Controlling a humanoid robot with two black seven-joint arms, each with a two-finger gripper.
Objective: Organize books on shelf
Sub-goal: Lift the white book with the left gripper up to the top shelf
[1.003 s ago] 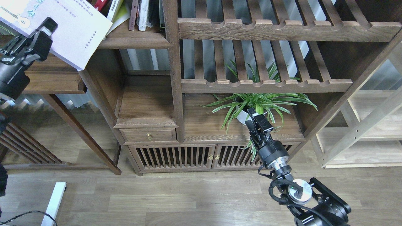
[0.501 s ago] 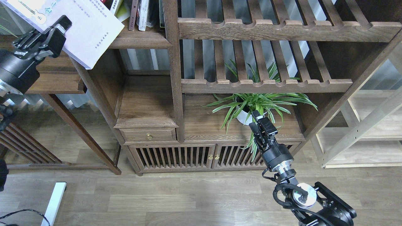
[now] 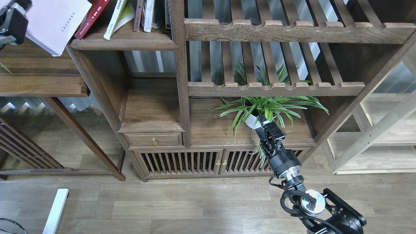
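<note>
At the top left corner my left gripper point(image 3: 13, 19) is mostly cut off by the frame edge; its black body sits against the left edge of the thick pale lavender-white paperback point(image 3: 55, 22), but only one of the fingers is in sight, so I cannot tell whether they pinch the book or only rest beside it. The book is tilted, its low corner over the left-hand dark-brown side board point(image 3: 35, 74).

Just right of it, the solid dark-brown wood shelf with the rounded moulded front edge point(image 3: 130, 44) carries a dark red book point(image 3: 92, 16) leaning to the right, then a pale book with a yellow-green cover point(image 3: 117, 18) leaning the same way. Thin upright books point(image 3: 146, 14) stand further right against the bookcase post point(image 3: 180, 71).

My right arm comes up from the lower right corner. Its right gripper point(image 3: 268, 125) hovers in front of the green spider plant in a white pot point(image 3: 260, 109), which stands on the cabinet top below the slatted shelves with notched rails point(image 3: 276, 86). The fingers look dark from this angle, and I cannot tell whether they are spread or pressed shut. Nothing is visibly between them.

A pale light-wood rack point(image 3: 380, 130) stands at the far right.
</note>
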